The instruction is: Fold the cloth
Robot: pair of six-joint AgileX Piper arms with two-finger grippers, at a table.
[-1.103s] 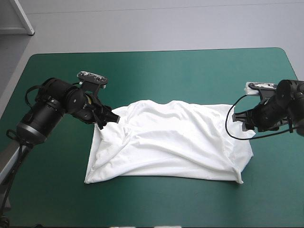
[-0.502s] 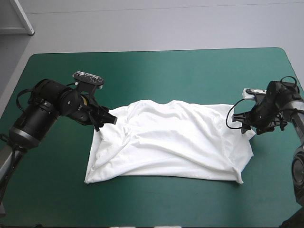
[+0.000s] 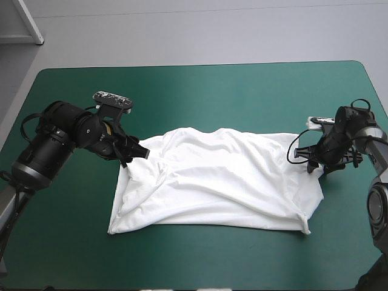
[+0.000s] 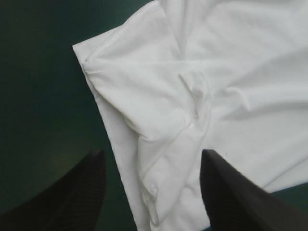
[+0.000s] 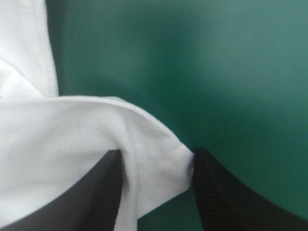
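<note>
T-shirt (image 3: 218,182) lies rumpled mid-worktop (image 3: 200,91). Left gripper (image 3: 141,154) has its fingers apart, hovering well above the far left corner. Right gripper (image 3: 313,165) has its fingers apart around the far right hem corner, not clamped as far as I can tell. Risks: the left side is bunched, so I may pinch extra layers. The right corner sits barely inside the fingers and could slip out on lift. No containers here.

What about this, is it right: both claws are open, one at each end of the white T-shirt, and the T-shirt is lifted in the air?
No. The T-shirt lies spread on the table, not in the air; the high view shows it. The left gripper and right gripper are open, one at each end.
</note>
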